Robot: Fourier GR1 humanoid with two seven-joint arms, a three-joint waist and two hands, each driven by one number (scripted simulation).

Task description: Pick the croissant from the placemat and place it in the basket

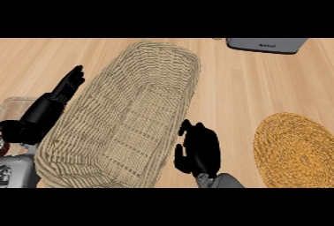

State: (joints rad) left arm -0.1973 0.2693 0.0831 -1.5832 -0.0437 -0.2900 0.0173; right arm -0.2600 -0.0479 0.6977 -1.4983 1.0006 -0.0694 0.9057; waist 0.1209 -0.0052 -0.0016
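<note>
Basket: you see a long pale woven wicker basket [120, 119] running from the top centre of the frame down to the lower left, tilted a little to the right at its far end; its inside shows only weave.
Basket edges: its far rim sits near the top of the frame, its near rim reaches almost to the bottom edge, and its right wall passes just beside your right hand.
Placemat: a round golden-yellow woven placemat [297, 150] lies at the lower right, cut off by the right edge of the frame; the part you can see is bare.
Croissant: you cannot see it on the mat or in the basket; whether the right hand hides it, you cannot tell.
Right hand: your black right hand [199, 150] sits at lower centre between basket and mat, fingers curled inward toward the basket wall; what they enclose is hidden.
Left hand: your black left hand [68, 86] rests at the left, just outside the basket's left wall, fingers straight and pointing up the frame.
Open room: bare light wooden counter [241, 88] fills the strip between basket and mat and the whole upper right.
Other edges: a grey metal appliance [266, 45] sits at the top right edge; a clear tray corner [13, 103] shows at the left edge.
</note>
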